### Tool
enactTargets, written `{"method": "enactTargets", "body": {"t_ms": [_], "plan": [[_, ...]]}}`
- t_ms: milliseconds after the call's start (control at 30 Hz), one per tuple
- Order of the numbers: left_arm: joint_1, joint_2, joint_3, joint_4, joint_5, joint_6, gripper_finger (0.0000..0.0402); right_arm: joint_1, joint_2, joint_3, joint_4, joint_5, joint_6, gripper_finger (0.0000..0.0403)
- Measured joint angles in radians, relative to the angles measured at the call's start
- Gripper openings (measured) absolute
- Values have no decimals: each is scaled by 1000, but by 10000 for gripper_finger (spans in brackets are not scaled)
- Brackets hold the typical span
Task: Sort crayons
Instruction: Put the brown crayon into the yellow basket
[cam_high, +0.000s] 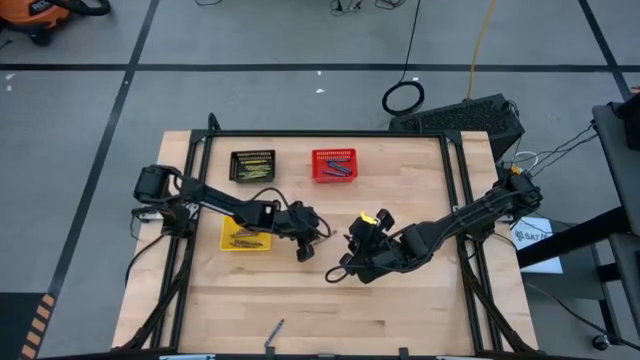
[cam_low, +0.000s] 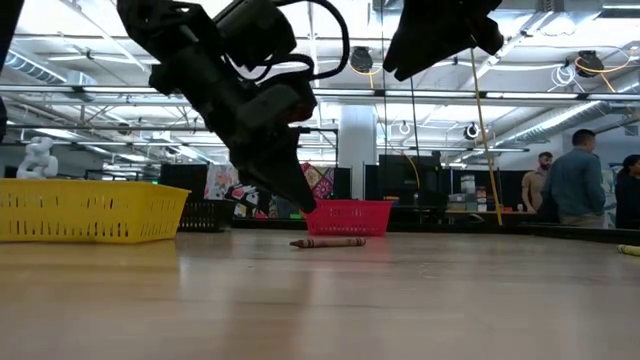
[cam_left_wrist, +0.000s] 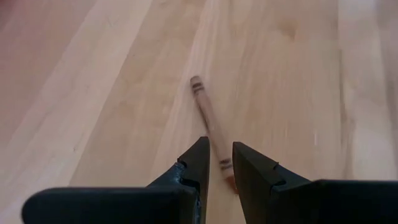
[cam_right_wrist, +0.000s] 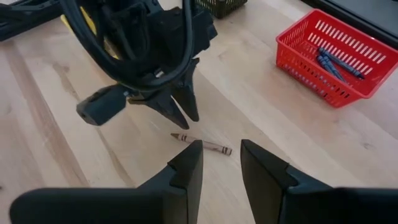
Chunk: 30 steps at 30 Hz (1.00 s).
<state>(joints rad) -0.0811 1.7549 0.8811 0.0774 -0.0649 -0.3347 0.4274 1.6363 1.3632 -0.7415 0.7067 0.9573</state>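
Left gripper (cam_left_wrist: 216, 163), fingers slightly parted and empty, hovers directly above the brown crayon (cam_left_wrist: 210, 121), nearer than the right gripper (cam_right_wrist: 221, 163), also open.

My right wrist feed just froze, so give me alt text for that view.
A brown crayon lies flat on the wooden table, apart from both grippers: the open right gripper in the foreground, the left gripper pointing down just beyond it. A red basket farther off holds blue crayons.
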Motion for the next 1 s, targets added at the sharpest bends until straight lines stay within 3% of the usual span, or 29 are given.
{"method": "enactTargets", "body": {"t_ms": [600, 1000], "plan": [[-6, 91, 14, 86, 4, 1, 73, 0, 0, 0, 3, 0, 0, 96], [-7, 170, 19, 133, -49, 3, 73, 0, 0, 0, 4, 0, -1, 96]]}}
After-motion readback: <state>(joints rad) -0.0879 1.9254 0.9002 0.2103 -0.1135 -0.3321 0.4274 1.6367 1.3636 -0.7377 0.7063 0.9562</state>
